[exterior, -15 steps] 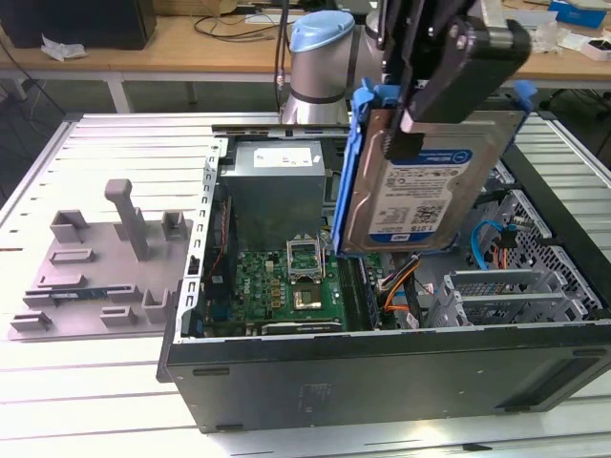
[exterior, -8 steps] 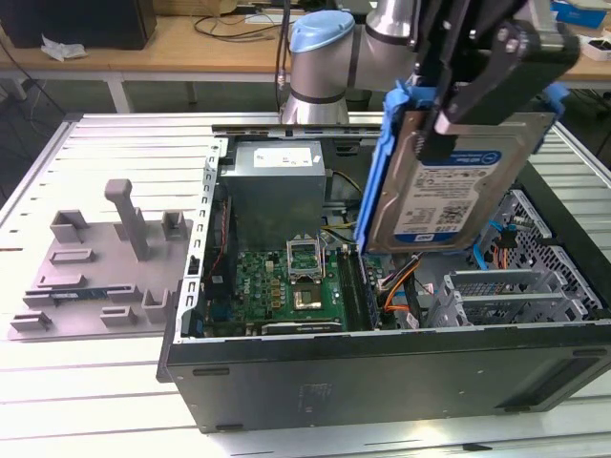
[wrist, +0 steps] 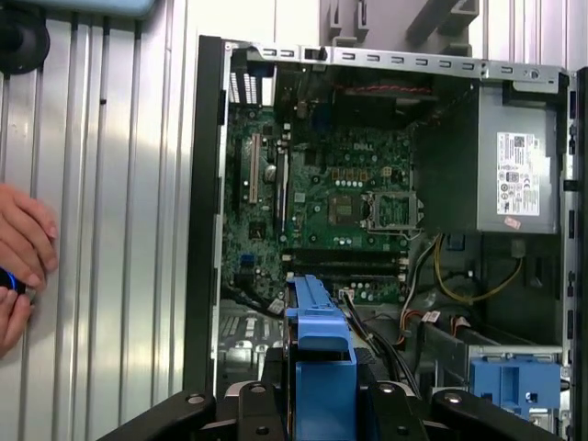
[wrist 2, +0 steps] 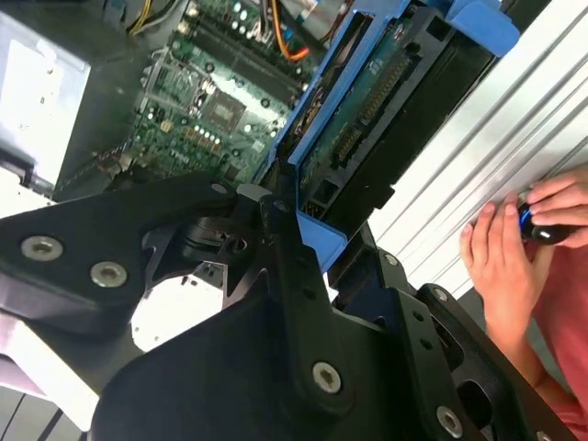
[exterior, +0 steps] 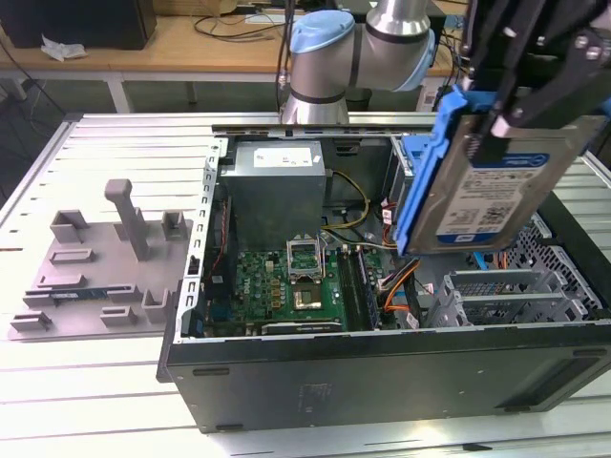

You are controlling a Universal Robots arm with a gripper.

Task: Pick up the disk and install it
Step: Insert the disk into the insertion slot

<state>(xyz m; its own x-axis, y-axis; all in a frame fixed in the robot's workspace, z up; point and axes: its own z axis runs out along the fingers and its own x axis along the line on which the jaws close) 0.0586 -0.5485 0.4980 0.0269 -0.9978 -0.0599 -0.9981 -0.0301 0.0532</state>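
– End effector (exterior: pixel 520 113): closed on the disk (exterior: pixel 487 196), I confirm.
– Where's the disk?
– Held tilted in the air above the open computer case (exterior: pixel 382 386), toward the exterior view's right. A person's hand (wrist 2: pixel 503 257) is at the desk (exterior: pixel 95 386) beside it.

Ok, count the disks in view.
1. The disk is clamped in the gripper, above the open case at the exterior view's right. More may be hidden inside the case.
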